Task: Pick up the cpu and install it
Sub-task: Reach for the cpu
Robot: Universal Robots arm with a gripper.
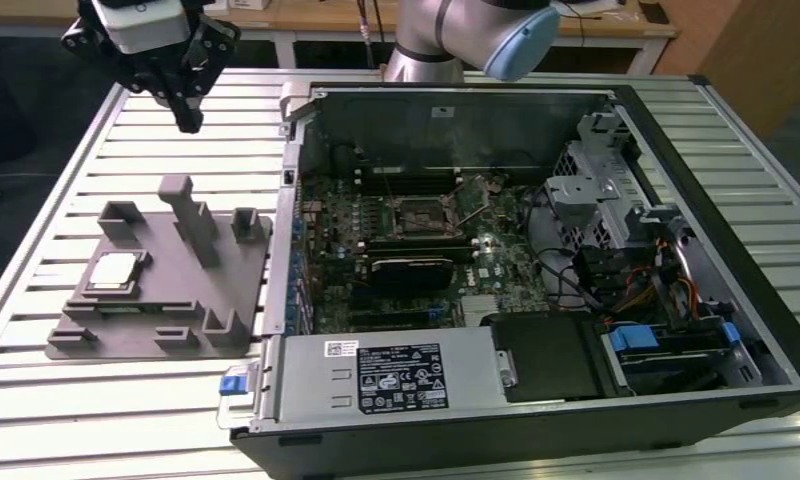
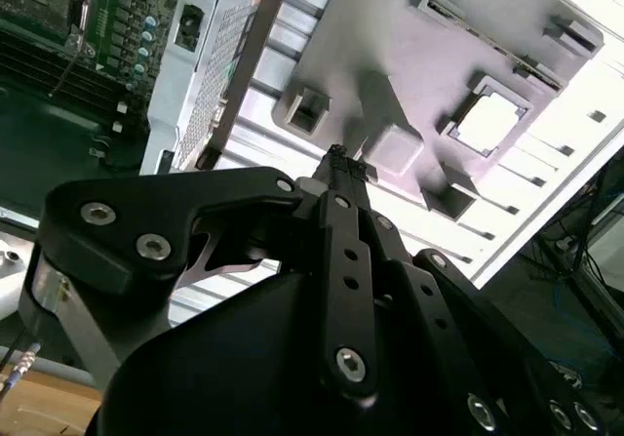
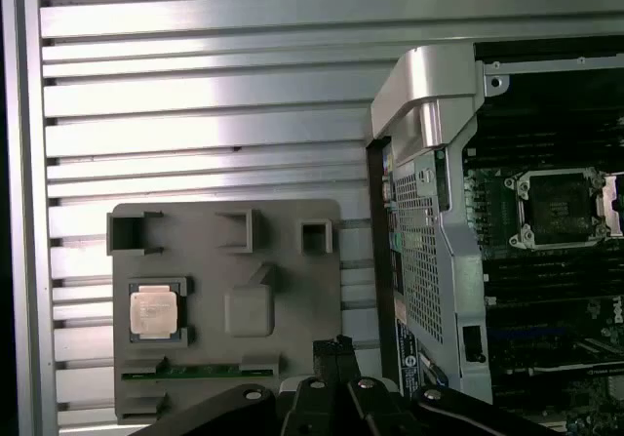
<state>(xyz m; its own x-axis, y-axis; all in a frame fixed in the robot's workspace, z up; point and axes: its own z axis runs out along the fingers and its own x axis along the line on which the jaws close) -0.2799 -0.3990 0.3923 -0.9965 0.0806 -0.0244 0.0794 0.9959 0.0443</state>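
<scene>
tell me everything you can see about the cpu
The cpu is a small flat square chip with a silvery metal top plate and a thin pale rim. It lies flat, top up, in a square recess of the grey fixture plate, beside the open computer case. Nothing grips it; the gripper hangs apart from it.

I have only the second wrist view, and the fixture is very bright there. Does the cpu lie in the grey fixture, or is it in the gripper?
Observer: In the first wrist view the cpu lies flat in its pocket on the fixture plate, silvery top up.
Operator: And the place where it must go, is it free?
Observer: Yes, the socket holds no chip.
Operator: How high are we now?
Observer: In the exterior view the gripper hangs high above the table, apart from the fixture plate.
</scene>
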